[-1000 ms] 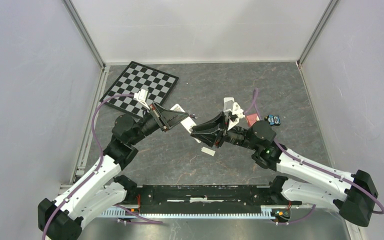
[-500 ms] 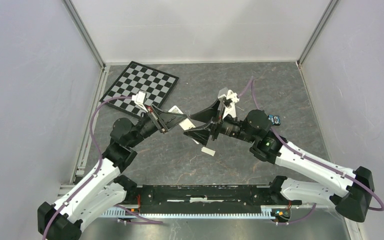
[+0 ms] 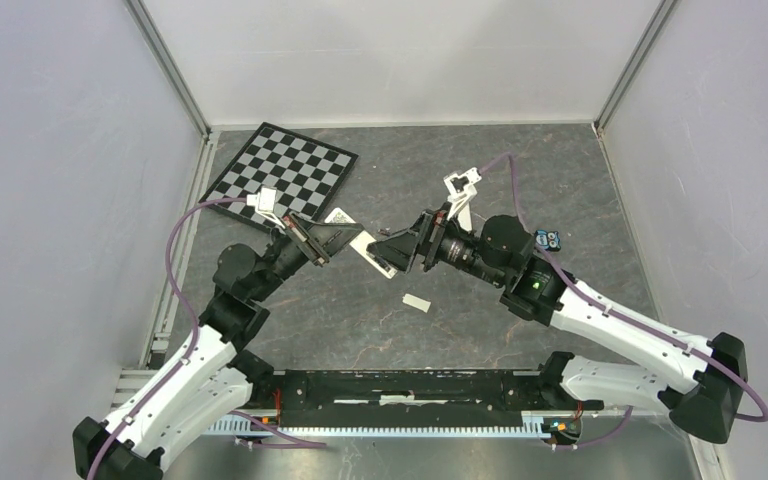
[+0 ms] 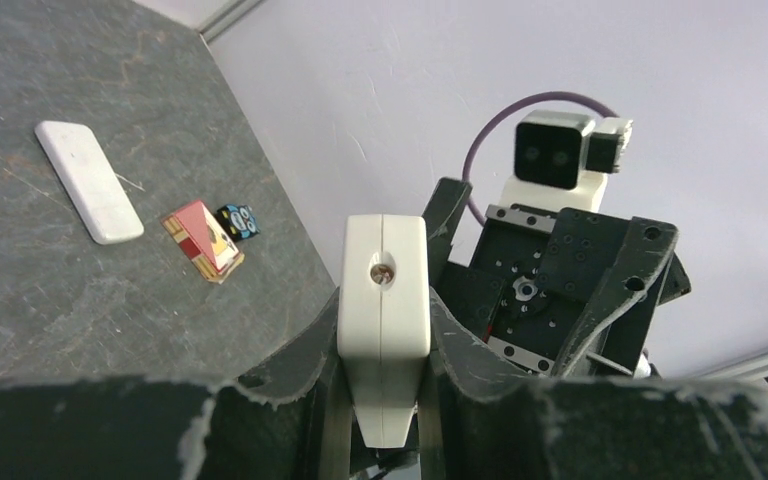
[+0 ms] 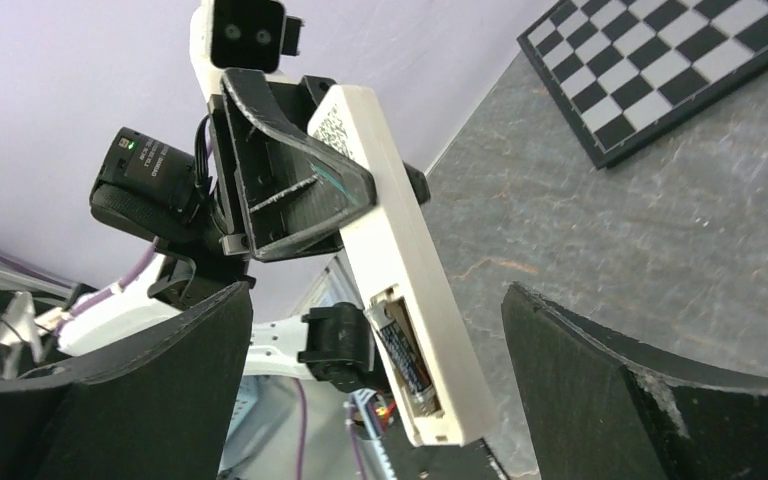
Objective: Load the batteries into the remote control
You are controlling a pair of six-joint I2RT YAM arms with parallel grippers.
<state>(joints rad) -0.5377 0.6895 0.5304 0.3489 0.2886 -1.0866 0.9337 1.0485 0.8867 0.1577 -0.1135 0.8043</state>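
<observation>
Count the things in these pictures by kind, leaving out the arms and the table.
remote control: 1
battery, seen in the remote's compartment: 1
white flat pieces: 2
checkerboard: 1
red packet: 1
small blue-black item: 1
small dark thing on the table: 1
Total: 8

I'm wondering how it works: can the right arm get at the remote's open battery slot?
Probably yes: the left fingers hold the remote control up, its battery slot facing the wide-open right fingers, with nothing between.
</observation>
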